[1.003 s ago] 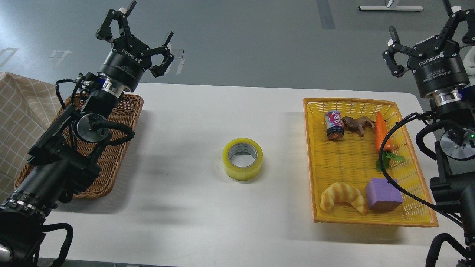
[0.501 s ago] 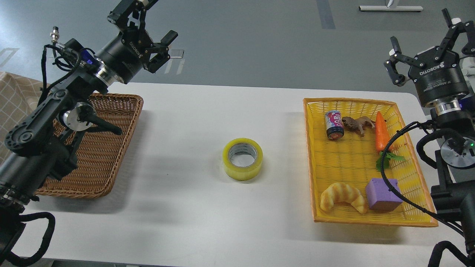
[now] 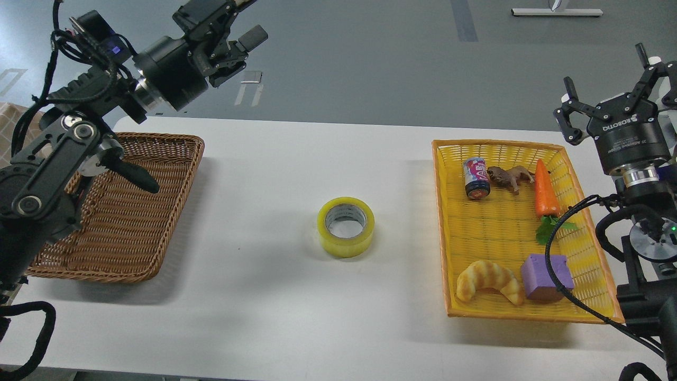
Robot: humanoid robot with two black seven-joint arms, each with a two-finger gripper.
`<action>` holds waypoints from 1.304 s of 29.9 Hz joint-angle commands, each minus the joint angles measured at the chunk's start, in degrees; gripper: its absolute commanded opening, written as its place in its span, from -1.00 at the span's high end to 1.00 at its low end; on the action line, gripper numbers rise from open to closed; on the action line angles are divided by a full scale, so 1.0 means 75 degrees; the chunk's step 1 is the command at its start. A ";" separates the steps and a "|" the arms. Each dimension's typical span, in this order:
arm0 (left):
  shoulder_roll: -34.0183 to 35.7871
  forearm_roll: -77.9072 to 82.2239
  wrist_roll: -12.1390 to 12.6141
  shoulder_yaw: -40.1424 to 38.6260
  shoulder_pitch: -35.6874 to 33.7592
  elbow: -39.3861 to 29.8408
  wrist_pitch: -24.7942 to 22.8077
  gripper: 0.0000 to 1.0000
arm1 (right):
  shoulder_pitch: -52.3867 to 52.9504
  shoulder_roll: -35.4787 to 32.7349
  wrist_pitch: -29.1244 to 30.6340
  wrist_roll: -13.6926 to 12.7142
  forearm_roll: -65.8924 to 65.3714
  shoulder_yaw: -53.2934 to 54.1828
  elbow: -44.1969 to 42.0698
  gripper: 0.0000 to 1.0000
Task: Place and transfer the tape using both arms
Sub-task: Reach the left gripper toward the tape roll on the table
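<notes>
The tape (image 3: pixel 346 226), a wide roll of translucent yellow tape with a grey-white core, lies flat in the middle of the white table (image 3: pixel 296 312), untouched. My left gripper (image 3: pixel 238 26) is raised at the top left, above and beyond the brown wicker basket (image 3: pixel 127 222); its fingers are spread and empty. My right gripper (image 3: pixel 616 82) is raised at the far right, beyond the yellow basket (image 3: pixel 447 238); its fingers are spread and empty. Both grippers are far from the tape.
The yellow basket holds a small can (image 3: pixel 476 178), a brown toy animal (image 3: pixel 510 177), a carrot (image 3: pixel 545 189), a croissant (image 3: pixel 489 281) and a purple block (image 3: pixel 546 277). The brown wicker basket is empty. A checked cloth (image 3: pixel 8 114) shows at the far left.
My left arm has swung up and to the right, its gripper now higher and turned sideways. My right gripper has moved down and a little right. The tape has not moved.
</notes>
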 commanded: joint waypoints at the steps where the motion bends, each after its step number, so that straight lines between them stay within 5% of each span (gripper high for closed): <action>1: -0.0025 0.0950 0.0022 0.0666 -0.0107 -0.0310 -0.0001 -0.96 | -0.0083 -0.0002 -0.0001 0.0006 0.0003 -0.0002 -0.0013 -1.00; 9: -0.0107 0.3329 0.0081 0.2389 -0.0564 -0.0429 -0.0001 -0.96 | -0.0095 0.0010 -0.0001 0.0006 0.0003 -0.0002 -0.0013 -1.00; 19: -0.0341 0.5757 0.0116 0.3082 -0.0763 -0.0382 -0.0001 -0.96 | -0.0188 0.0010 -0.0001 0.0006 0.0003 0.0010 -0.0048 -1.00; 23: -0.0341 0.5817 0.0409 0.3610 -0.0974 -0.0358 -0.0001 -0.95 | -0.0224 0.0010 -0.0001 0.0041 0.0003 0.0080 -0.0060 -1.00; 25: -0.0341 0.5805 0.0829 0.4006 -0.1208 -0.0195 -0.0001 -0.95 | -0.0247 0.0010 -0.0001 0.0041 0.0003 0.0092 -0.0060 -1.00; 39: -0.0903 0.5805 0.1346 0.5004 -0.1631 0.0848 -0.0001 -0.95 | -0.0259 0.0022 -0.0001 0.0041 0.0003 0.0092 -0.0200 -1.00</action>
